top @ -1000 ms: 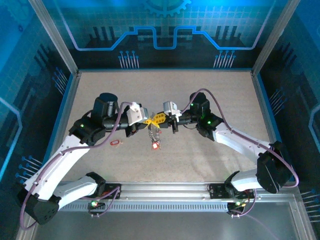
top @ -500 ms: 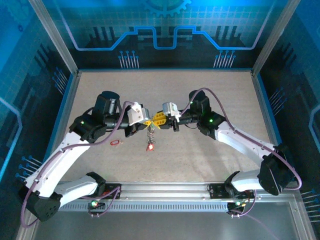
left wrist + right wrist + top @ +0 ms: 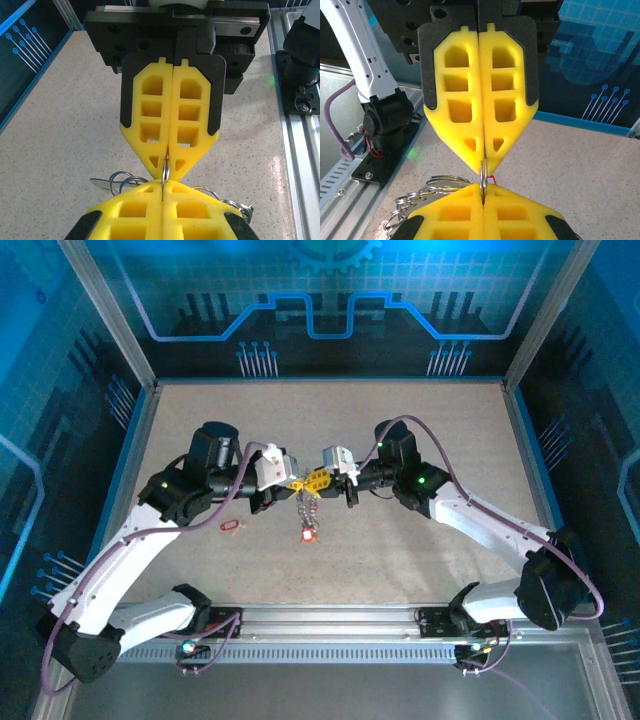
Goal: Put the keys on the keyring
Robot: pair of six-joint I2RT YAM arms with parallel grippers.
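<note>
So both arms meet tip to tip over the middle of the speckled beige tabletop [image 3: 430, 440], with their yellow plastic fingers basically nose to nose. The left gripper [image 3: 298, 483] is closed right down, and so is the right gripper [image 3: 316, 478]. What they're each pinching is the keyring [image 3: 308, 502], a thin silver metal split ring with a short silver chain dangling under it. From the left wrist camera you can see the left gripper [image 3: 163, 186] at the bottom of the shot and the right gripper [image 3: 167, 161] coming in from the top, with the edge of the keyring [image 3: 165, 171] standing upright in the tiny gap where the two sets of tips meet, clamped from both sides. It's the same story from the right wrist camera: the right gripper [image 3: 482, 190] is below, the left gripper [image 3: 482, 159] above, and the keyring [image 3: 482, 176] is caught between them, with more loops and chain links bunched off to the lower left. In the overhead view a small silver key with a red plastic tag [image 3: 309, 535] hangs at the bottom of the chain, though I can't tell if it touches the table. A second red-tagged key [image 3: 229, 526] lies flat on the table, off to the left beside the left arm and well apart from the ring.
</note>
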